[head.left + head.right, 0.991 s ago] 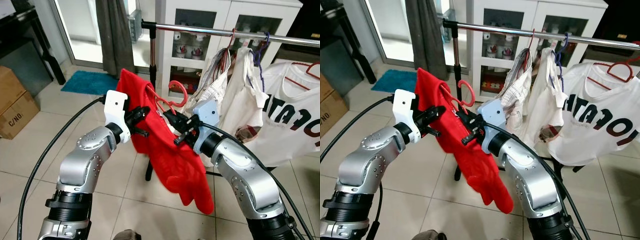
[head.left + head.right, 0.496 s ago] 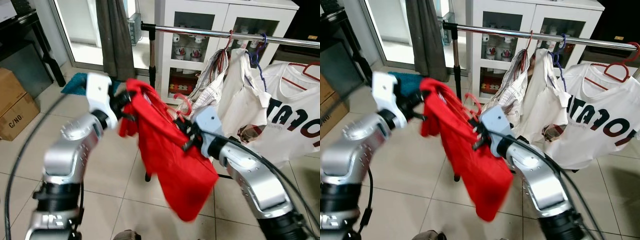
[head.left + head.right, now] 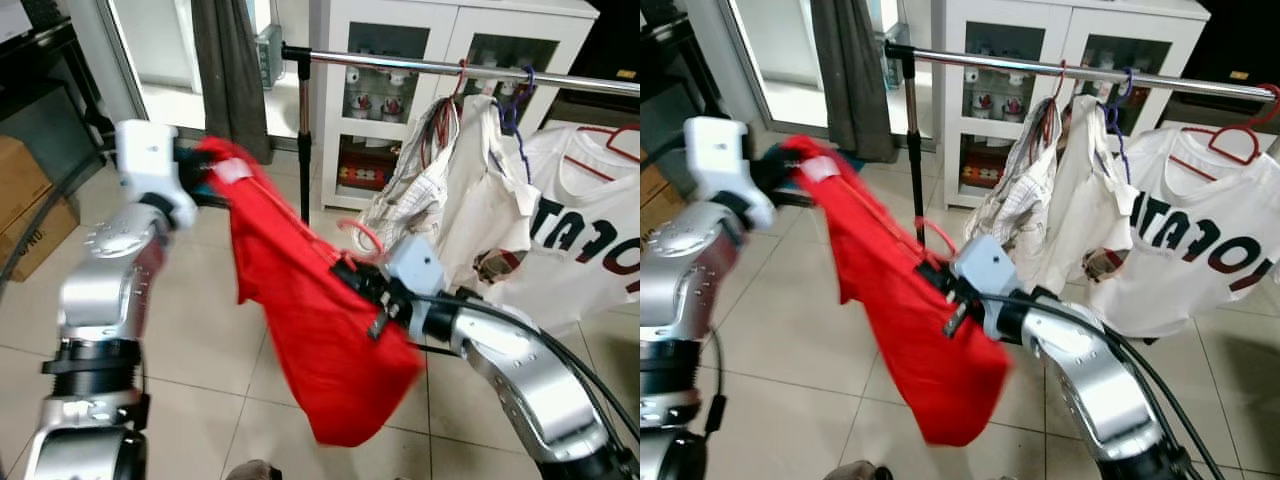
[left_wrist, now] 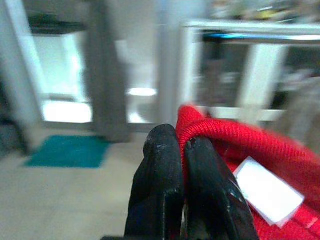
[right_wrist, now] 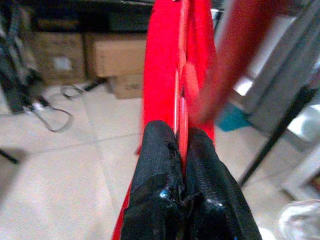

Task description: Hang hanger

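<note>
Two grippers clamped on red garment (image 3: 310, 330) with hanger (image 3: 362, 236), stretched below and in front of rail (image 3: 420, 66): left gripper (image 4: 181, 150) pinching collar end, right gripper (image 5: 181, 145) farther from rail, hook pointing up toward it.

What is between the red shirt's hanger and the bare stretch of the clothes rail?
Nothing visible. The red shirt hangs between the left gripper and right gripper, below the rail. The other hung clothes sit further along it, to the robot's right.
</note>
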`<state>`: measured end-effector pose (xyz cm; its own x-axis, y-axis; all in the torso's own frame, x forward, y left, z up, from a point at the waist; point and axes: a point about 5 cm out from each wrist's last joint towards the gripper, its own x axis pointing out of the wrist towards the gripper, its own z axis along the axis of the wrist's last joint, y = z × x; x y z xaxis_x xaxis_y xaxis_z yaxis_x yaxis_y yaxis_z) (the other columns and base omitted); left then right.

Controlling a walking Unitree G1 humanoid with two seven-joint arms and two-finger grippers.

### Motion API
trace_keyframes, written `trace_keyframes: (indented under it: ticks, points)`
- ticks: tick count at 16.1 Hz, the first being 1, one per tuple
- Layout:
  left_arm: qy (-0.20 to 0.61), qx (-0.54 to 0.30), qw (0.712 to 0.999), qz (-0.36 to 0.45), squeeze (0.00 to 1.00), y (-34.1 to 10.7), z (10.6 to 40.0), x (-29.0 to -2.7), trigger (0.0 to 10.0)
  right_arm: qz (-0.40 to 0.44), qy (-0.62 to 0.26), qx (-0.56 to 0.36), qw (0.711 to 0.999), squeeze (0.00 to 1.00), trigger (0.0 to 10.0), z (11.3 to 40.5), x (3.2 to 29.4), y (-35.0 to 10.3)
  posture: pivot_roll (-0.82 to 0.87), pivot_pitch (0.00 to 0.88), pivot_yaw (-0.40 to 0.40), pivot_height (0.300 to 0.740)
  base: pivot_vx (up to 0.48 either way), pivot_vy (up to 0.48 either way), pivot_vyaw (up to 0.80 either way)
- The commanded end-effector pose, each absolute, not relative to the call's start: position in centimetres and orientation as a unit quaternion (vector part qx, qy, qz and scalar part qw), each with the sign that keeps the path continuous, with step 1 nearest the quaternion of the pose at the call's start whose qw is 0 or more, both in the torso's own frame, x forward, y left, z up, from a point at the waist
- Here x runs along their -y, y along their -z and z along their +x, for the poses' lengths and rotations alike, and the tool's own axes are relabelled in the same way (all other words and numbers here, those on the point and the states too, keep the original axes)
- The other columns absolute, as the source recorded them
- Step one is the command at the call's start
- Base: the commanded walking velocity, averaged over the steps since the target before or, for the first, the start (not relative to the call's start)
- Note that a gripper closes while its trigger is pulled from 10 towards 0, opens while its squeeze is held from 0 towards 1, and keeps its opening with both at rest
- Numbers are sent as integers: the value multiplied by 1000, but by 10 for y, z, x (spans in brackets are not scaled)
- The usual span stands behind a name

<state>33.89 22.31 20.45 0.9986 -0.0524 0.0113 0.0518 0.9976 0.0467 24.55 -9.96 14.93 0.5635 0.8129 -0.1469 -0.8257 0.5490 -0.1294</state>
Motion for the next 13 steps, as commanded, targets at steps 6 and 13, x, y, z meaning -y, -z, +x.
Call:
trace_keyframes:
  ticks: [6,13]
  points:
    - [27,26,999,27,0,-202,337,-228,0,3,-418,-12,908,0,0,252,108,-157,-24,0,19,740,0,0,0]
    - [344,-16,938,45,0,-180,294,-148,0,105,-124,-7,987,0,0,299,136,-156,-16,0,21,740,0,0,0]
